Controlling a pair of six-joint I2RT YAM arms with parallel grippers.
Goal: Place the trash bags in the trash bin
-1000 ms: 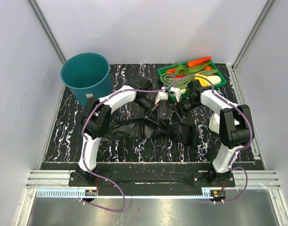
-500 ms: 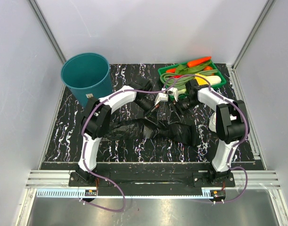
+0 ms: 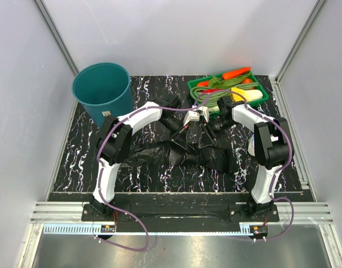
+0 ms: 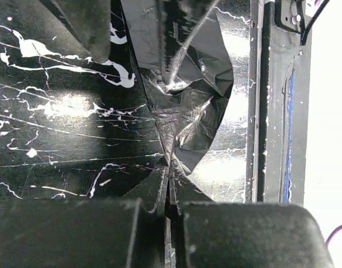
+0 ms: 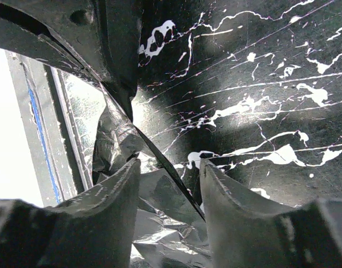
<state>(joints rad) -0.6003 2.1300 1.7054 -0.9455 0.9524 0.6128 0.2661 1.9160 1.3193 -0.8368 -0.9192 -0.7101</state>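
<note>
Trash bags (image 3: 207,155) are what both claws are working on. Our left gripper (image 4: 168,195) is pressed together on a bunched neck of the black film, which fans out glossy and crumpled just beyond its tips. Our right gripper (image 5: 168,167) stands spread, with a loose fold of the same film rising between its fingers (image 5: 120,190) but not nipped.

Outward from there, the bags lie slumped across the middle of the marbled black table (image 3: 87,167), strung between the two claws. They are well apart from the trash bin (image 3: 101,89) at the far left corner. A green vegetable tray (image 3: 262,98) sits far right, just beyond the right claw.

We judge the film light, limp and slippery. It will likely sag, trail and catch on the bin's rim. We would take it at a gathered bunch, several layers thick, rather than by a single edge.
</note>
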